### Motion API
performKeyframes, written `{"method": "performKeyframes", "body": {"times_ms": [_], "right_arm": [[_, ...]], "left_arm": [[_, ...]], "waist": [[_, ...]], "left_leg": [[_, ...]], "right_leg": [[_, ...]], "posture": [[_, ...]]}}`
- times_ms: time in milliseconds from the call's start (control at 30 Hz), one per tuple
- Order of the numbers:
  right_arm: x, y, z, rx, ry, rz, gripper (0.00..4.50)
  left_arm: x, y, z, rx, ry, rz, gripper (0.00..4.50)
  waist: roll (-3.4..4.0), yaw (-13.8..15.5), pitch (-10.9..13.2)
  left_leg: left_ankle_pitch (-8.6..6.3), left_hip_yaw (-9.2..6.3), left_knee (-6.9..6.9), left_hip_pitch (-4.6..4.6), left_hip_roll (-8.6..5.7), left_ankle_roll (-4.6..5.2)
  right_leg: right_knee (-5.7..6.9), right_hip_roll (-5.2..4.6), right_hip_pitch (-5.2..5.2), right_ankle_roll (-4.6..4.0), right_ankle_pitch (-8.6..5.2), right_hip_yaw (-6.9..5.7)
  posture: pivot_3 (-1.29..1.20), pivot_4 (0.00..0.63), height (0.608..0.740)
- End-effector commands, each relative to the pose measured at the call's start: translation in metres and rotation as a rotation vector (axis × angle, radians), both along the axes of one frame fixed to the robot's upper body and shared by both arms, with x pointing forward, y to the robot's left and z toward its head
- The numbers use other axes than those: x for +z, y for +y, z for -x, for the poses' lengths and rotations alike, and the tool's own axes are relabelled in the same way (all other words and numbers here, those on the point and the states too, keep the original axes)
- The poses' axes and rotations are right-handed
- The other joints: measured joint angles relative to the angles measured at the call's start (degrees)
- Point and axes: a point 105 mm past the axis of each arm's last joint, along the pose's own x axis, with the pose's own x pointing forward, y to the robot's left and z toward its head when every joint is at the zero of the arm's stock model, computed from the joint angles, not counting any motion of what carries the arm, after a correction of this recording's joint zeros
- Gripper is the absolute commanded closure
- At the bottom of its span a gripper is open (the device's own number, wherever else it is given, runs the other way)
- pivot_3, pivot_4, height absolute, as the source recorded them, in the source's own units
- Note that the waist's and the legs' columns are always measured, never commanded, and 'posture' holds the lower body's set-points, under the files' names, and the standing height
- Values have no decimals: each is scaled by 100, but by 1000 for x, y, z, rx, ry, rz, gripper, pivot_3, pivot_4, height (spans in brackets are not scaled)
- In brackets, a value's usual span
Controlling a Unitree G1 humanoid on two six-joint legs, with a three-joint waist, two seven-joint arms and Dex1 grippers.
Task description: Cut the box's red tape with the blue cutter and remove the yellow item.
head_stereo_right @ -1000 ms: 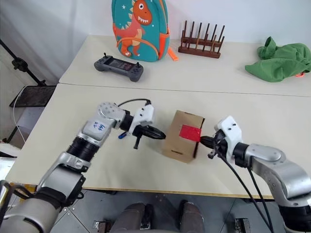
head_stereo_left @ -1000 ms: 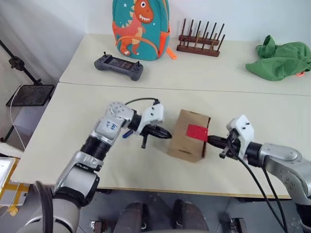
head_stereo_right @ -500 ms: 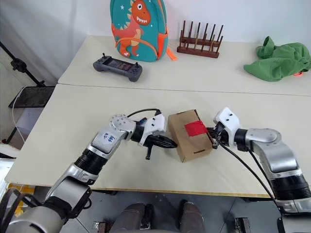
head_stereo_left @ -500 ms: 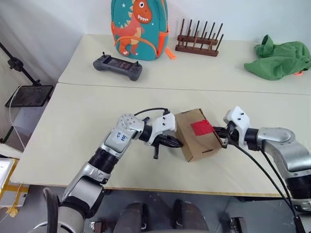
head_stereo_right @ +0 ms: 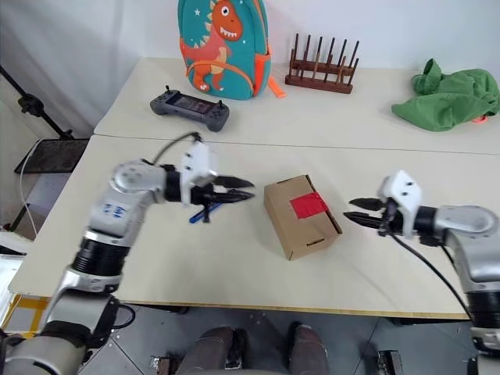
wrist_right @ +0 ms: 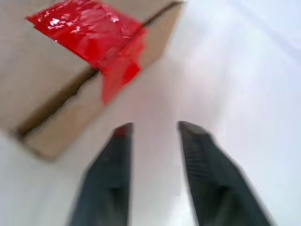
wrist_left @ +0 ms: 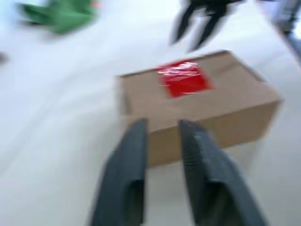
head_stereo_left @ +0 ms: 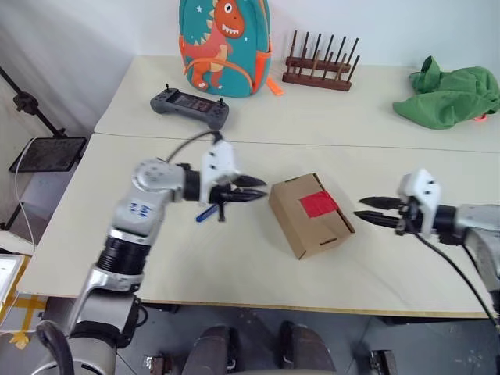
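Two open grippers [head_stereo_left: 254, 188] [head_stereo_left: 367, 211] flanking the box [head_stereo_left: 311, 214], apart.

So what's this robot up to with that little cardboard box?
It is getting ready to open the box, which lies flat on the table with the red tape uncut and facing up. Neither pincer holds anything: the left pincer hangs open on one side of the box, the right pincer open on the other, both clear of it. The blue cutter lies on the table under the left pincer, not picked up yet.
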Motion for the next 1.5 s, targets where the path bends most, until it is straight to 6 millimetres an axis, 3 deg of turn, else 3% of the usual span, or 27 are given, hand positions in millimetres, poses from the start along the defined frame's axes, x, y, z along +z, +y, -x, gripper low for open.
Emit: {"method": "performKeyframes", "body": {"times_ms": [33, 167, 233, 300, 400, 500, 633, 800, 933, 1067, 1233, 1367, 1500], "right_arm": [[33, 5, 25, 113, -106, -124, 1232], [42, 22, 48, 217, -118, -255, 0], [46, 30, 57, 255, -160, -311, 0], [42, 39, 62, 257, -141, -387, 0], [31, 67, 74, 335, -150, -450, 0], [34, 79, 78, 389, -207, -460, 0], [40, 79, 78, 419, -264, -412, 0], [42, 72, 81, 418, -254, -348, 0], [37, 63, 86, 394, -228, -311, 0], [38, 62, 89, 360, -264, -287, 0], [35, 63, 94, 321, -265, -283, 0], [32, 66, 99, 288, -243, -290, 0], [30, 69, 102, 256, -223, -318, 0]], "left_arm": [[-8, 53, 9, 133, 66, 48, 2036], [-17, 112, 21, 332, 68, 120, 786], [-24, 138, 28, 418, 62, 129, 130], [-37, 172, 42, 536, 97, 136, 30], [-66, 228, 81, 729, 179, 85, 30], [-71, 240, 104, 772, 221, 70, 30], [-65, 207, 97, 682, 209, 94, 30], [-58, 148, 68, 568, 222, 205, 30], [-67, 98, 35, 521, 190, 198, 30], [-84, 70, 14, 532, 186, 193, 30], [-109, 54, 10, 496, 265, 154, 30], [-129, 59, 6, 539, 325, 72, 30], [-134, 47, 14, 478, 336, 51, 927]], "waist": [[3, -31, 2], [4, -76, 3], [1, -55, 1], [1, -19, 1], [1, -71, 1], [2, -118, 2], [0, 45, 0], [4, 78, 0], [-1, 27, -3], [-2, 10, -3], [-2, 22, -3], [6, 50, -9], [22, 35, -22]], "left_leg": [[0, 9, -15, 22, 0, 0], [-4, 13, -21, 34, 16, -9], [-8, 7, -16, 36, 17, -16], [-26, 1, -16, 37, 17, -44], [-47, 6, -27, 44, 26, -67], [-60, 10, -28, 44, 42, -76], [-63, 4, -26, 46, 39, -81], [-63, 6, -25, 47, 25, -82], [-59, 9, -27, 46, 32, -74], [-38, 45, -27, 55, 37, -38], [-38, 57, -27, 61, 45, -38], [-39, 54, -26, 62, 42, -40], [-57, 53, -26, 71, 45, -73]], "right_leg": [[-2, 1, 10, 0, 0, 8], [-2, 6, 14, -3, -2, 14], [-3, -2, 18, -5, -1, 25], [-4, -12, 19, -7, 0, 46], [-2, -34, 9, -27, -10, 54], [0, -16, 6, -39, -17, 43], [-4, -32, 11, -43, -14, 46], [1, -59, 7, -45, -12, 46], [10, 4, 9, -44, -12, 37], [13, 20, 7, -43, -11, 22], [14, 16, 2, -42, -11, 32], [12, 1, 4, -42, -11, 43], [11, -13, 11, -40, -9, 79]], "posture": [[0, 150, 740], [0, 150, 740], [0, 150, 740], [0, 150, 740], [0, 150, 740], [0, 150, 740], [0, 150, 740], [0, 150, 740], [0, 150, 740], [0, 150, 740], [0, 150, 740], [0, 150, 740], [0, 150, 740]]}}
